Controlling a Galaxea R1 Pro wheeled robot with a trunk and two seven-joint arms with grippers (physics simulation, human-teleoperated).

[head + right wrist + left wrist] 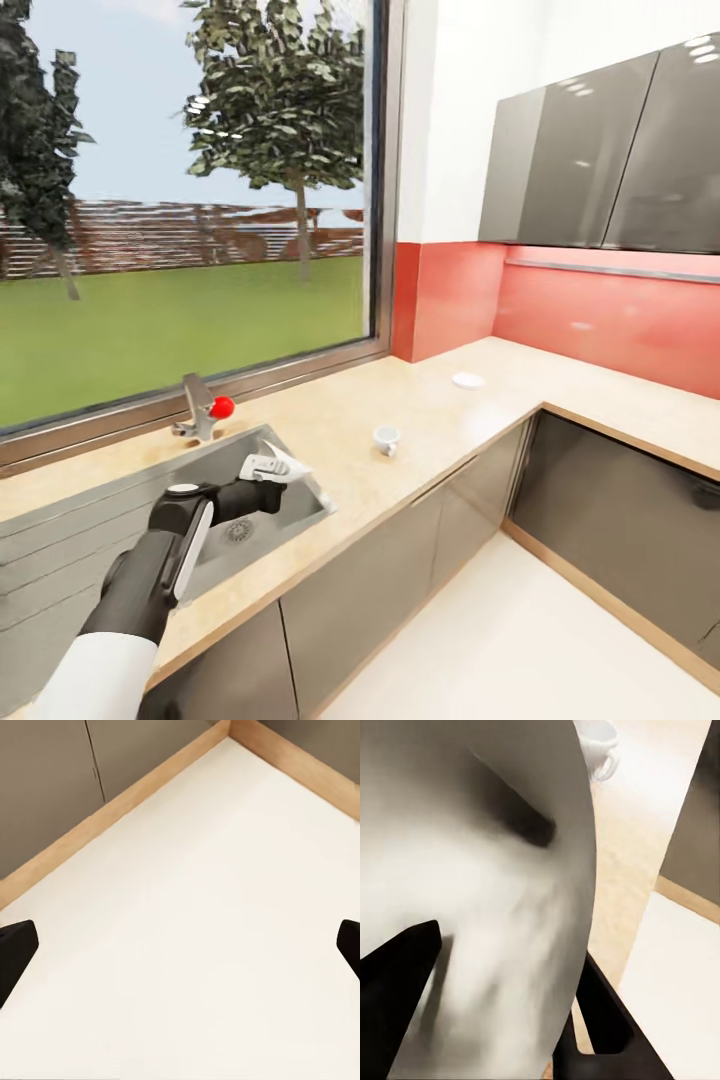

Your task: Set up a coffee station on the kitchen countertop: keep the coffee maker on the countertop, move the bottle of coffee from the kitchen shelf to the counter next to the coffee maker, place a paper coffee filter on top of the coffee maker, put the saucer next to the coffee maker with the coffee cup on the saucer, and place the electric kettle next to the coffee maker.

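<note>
From the head view, the left gripper (283, 468) hangs over the sink (120, 500), its jaws clenched on a white paper coffee filter (288, 463) that fans out past the fingertips. The coffee cup (386, 438) stands on the beige countertop (470, 420) well to the right of the sink, and the saucer (467, 380) lies apart from it, farther back toward the red backsplash (600, 320). A faucet (197, 408) with a red knob sits behind the sink, under the window (190, 190).

The left wrist view adds the close detail: the pale filter (480, 900) spreads across the frame between dark fingers (397, 982), with the cup (600, 746) beyond it on the counter.

The right wrist view looks down at white floor (195, 930) edged by a wooden plinth (112, 806); the right gripper (180, 945) has its fingertips spread wide, released and holding nothing
</note>
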